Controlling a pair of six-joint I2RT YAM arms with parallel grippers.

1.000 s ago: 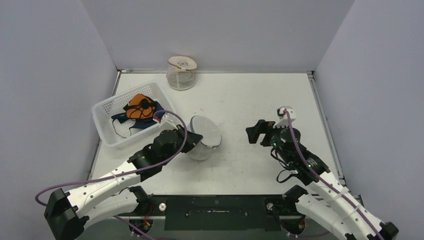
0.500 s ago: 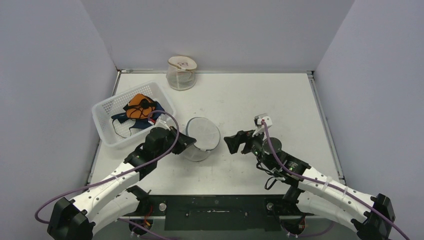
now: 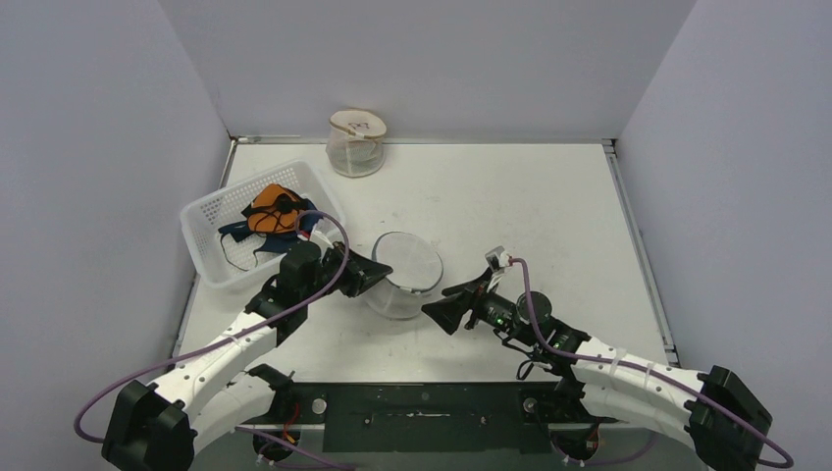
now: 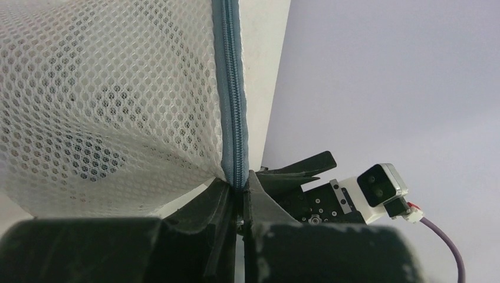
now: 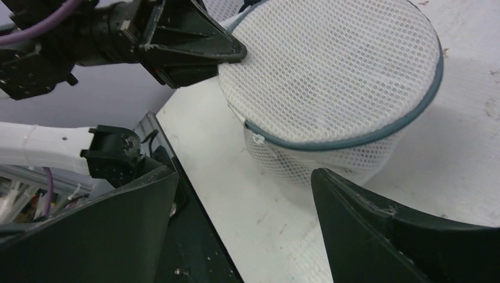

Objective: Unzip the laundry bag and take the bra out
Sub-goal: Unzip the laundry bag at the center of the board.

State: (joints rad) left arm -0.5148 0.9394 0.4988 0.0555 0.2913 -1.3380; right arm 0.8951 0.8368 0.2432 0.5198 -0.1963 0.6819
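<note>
At desk (image 3: 530, 196) centre, the mesh laundry bag (image 3: 407, 261) is pinched at its zipped rim, 9 o'clock side, by the clamped left tool (image 3: 384, 273); the right tool (image 3: 442, 307) is spread wide at 4 o'clock

**Right gripper (image 3: 443, 306) closing in on the bag (image 3: 405, 278).**
Within the last second the right arm (image 3: 589, 355) has swung down and leftward, bringing its spread jaws low beside the bag's right side; the left arm (image 3: 299, 270) has drawn its wrist slightly back to the left.
</note>
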